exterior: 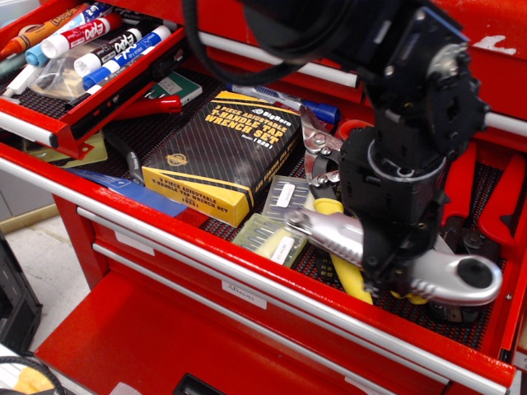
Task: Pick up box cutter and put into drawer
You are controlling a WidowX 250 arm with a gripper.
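Observation:
The box cutter (449, 280) is a long silver curved knife with a round black button at its wide right end. It lies low over the front right part of the open red drawer (247, 267), across the yellow handles of the snips (350, 278). My gripper (394, 271) comes down from above and is shut on the cutter's middle. The black gripper body hides that part and the fingertips. I cannot tell whether the cutter rests on the snips or hangs just above them.
A black and yellow wrench set box (226, 152) fills the drawer's middle. Small clear packets (272, 239) lie by the front rim. Red-handled tools (461, 185) lie at the right. A raised tray with markers (82, 41) sits at the upper left.

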